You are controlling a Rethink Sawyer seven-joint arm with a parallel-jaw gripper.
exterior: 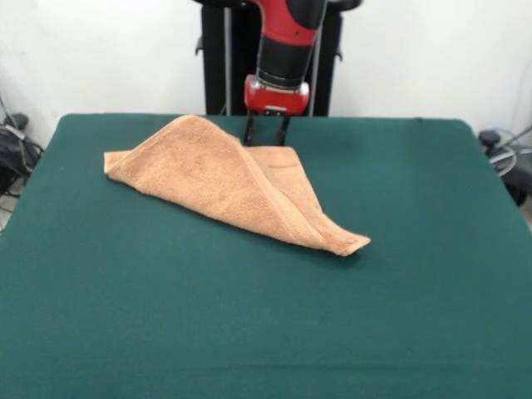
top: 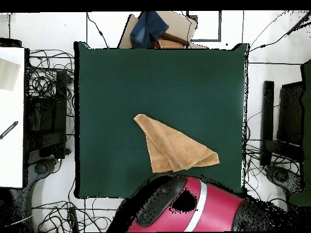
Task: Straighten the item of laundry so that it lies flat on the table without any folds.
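While I watch from the front camera, the towel lies folded into a rough triangle on the green table, left of centre toward the far edge. Its left corner rests flat, a ridge rises through the middle, and the right tip points near and right. Behind the ridge, the gripper reaches down at the towel's far edge, fingers slightly apart; I cannot tell whether they hold cloth.
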